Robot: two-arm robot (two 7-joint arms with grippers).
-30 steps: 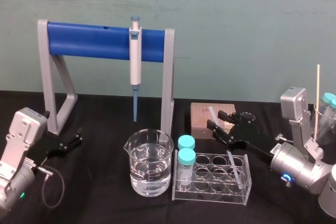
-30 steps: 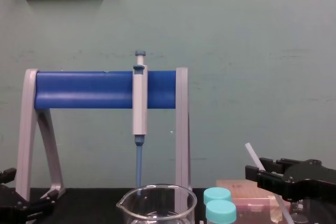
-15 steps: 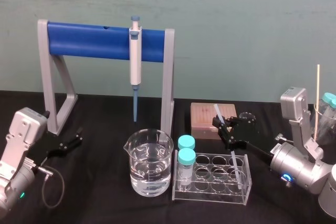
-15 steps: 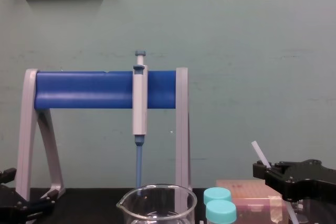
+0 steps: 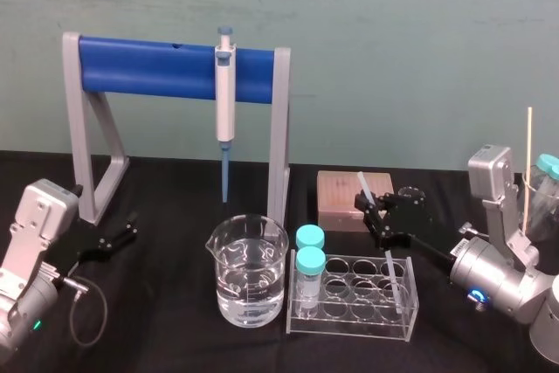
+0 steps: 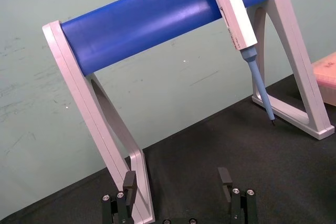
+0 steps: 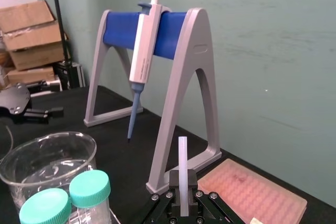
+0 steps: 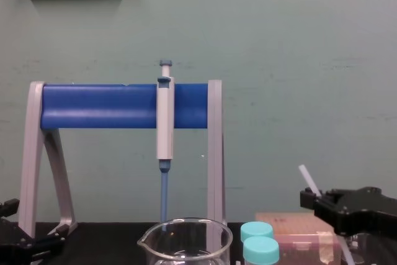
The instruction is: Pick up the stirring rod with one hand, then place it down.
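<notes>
Grey-legged pipette stand (image 5: 166, 67) with a blue crossbar sits at the back of the black table (image 5: 166, 321). A grey pipette (image 5: 225, 98) with a blue tip hangs from the bar, tip down, above and behind the beaker.

Glass beaker (image 5: 248, 272) stands front centre, roughly half full of clear liquid, spout to the robot's left. The clear tube rack (image 5: 349, 325) is just beside it on the robot's right. Two teal-capped vials (image 5: 309, 261) stand upright in the rack's left-end holes, one behind the other; can't tell what they hold. A pinkish box (image 5: 342, 198) lies behind the rack, near the stand's right leg.

The right gripper (image 5: 377, 216) hangs over the rack's back right part, in front of the box. The left gripper (image 6: 177, 182) is low on the robot's left near the stand's left leg, fingers spread wide, holding nothing and touching nothing.

The stirring rod (image 7: 182, 166) is in the right gripper, tilted. Its top end sticks up past the fingers toward the box, and its lower part slants down into the right end of the rack. Can't tell if its tip touches the rack floor. The right gripper's fingers are closed tight on the rod, one each side, gripping well below its top end.
</notes>
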